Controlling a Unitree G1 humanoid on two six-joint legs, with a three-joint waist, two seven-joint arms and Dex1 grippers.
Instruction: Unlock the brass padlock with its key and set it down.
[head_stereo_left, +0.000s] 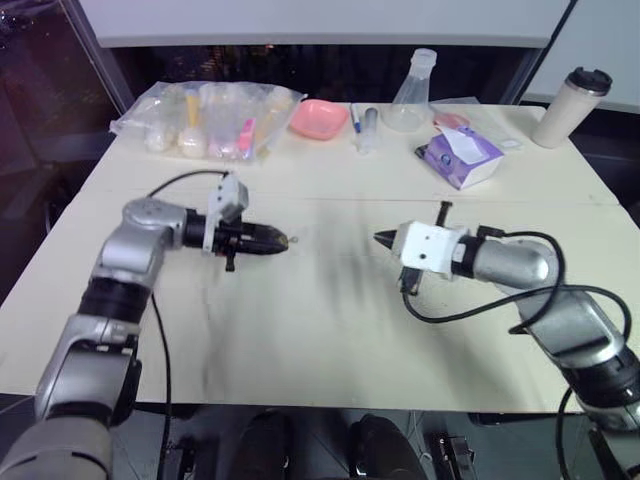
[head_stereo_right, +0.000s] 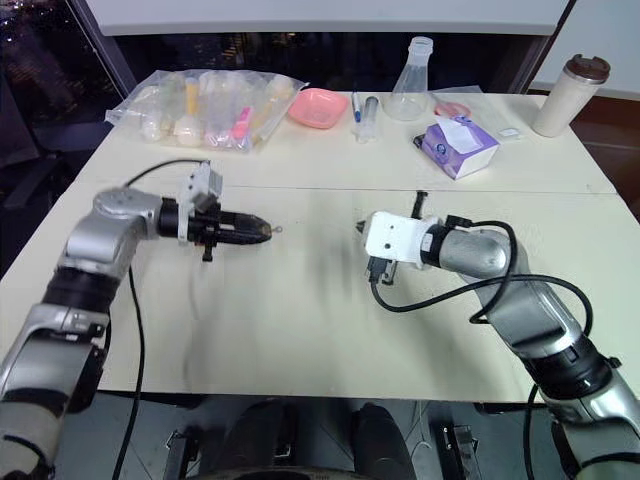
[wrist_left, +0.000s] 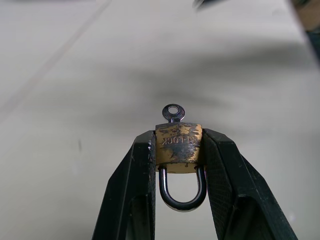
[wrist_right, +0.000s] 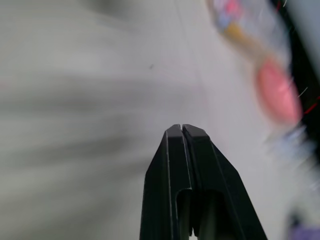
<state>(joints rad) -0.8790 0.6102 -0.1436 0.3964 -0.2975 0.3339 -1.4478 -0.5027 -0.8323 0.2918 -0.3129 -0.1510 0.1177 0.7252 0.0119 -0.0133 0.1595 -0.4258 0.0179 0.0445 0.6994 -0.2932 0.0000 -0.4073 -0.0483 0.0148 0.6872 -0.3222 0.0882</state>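
Above the pale smooth counter (head_stereo_left: 330, 330), left claw (wrist_left: 178, 150) pinching scuffed golden brass padlock (wrist_left: 178, 149), round-headed silvery key (wrist_left: 173, 113) sticking out, dark curved shackle (wrist_left: 182, 192), right claw (wrist_right: 182, 131) shut tight, empty.

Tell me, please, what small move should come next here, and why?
Probably the right gripper should open and move toward the key. The left gripper already clamps the padlock above the table with the key in place and the shackle closed, while the right gripper is shut, empty and apart from it.

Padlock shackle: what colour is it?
Dark silvery metal; the padlock shackle shows best in the left wrist view.
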